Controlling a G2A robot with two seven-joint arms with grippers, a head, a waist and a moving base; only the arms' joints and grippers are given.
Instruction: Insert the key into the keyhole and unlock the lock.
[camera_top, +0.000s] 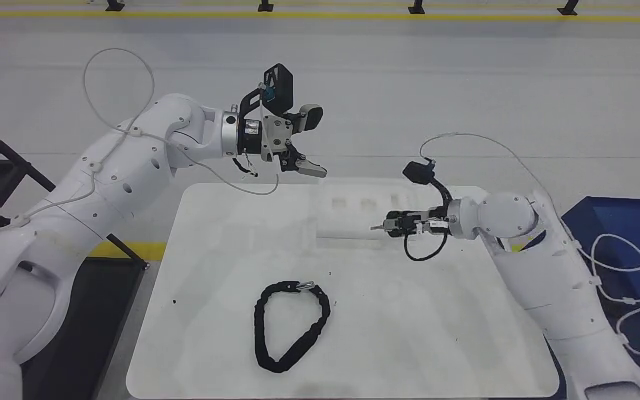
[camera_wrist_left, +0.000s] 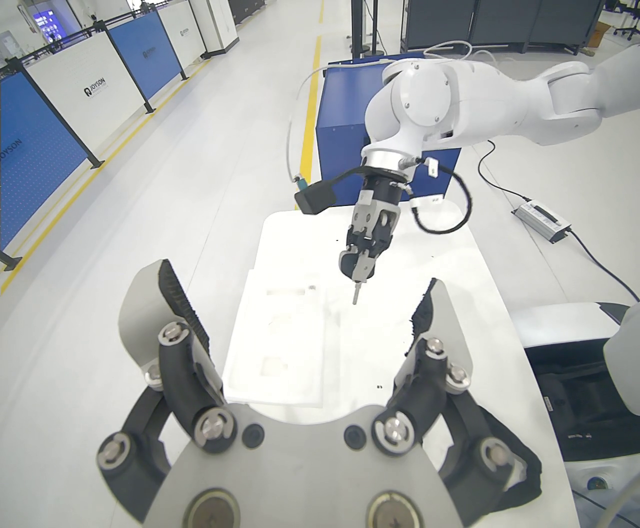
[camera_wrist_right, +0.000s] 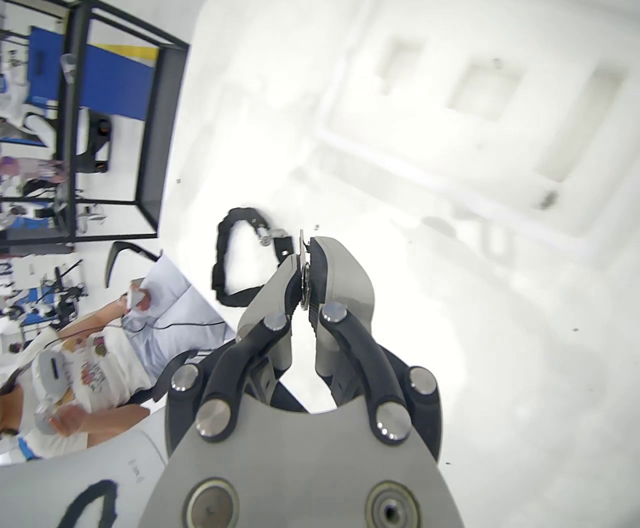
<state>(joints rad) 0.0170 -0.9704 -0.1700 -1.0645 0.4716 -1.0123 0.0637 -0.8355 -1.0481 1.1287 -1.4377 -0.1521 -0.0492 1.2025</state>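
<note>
Metal key (camera_wrist_right: 304, 274) pinched in right claw (camera_wrist_right: 301, 257); lock (camera_top: 291, 325) well apart.

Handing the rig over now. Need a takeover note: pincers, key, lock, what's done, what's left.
Left pincer: open, empty, raised near the far edge of the table.
Right pincer: shut on the key, above the table beside the foam tray.
Lock: lies on the table nearer the robot, apart from both arms.
Done: key in grasp.
Left: bring key to keyhole, insert, turn.
</note>
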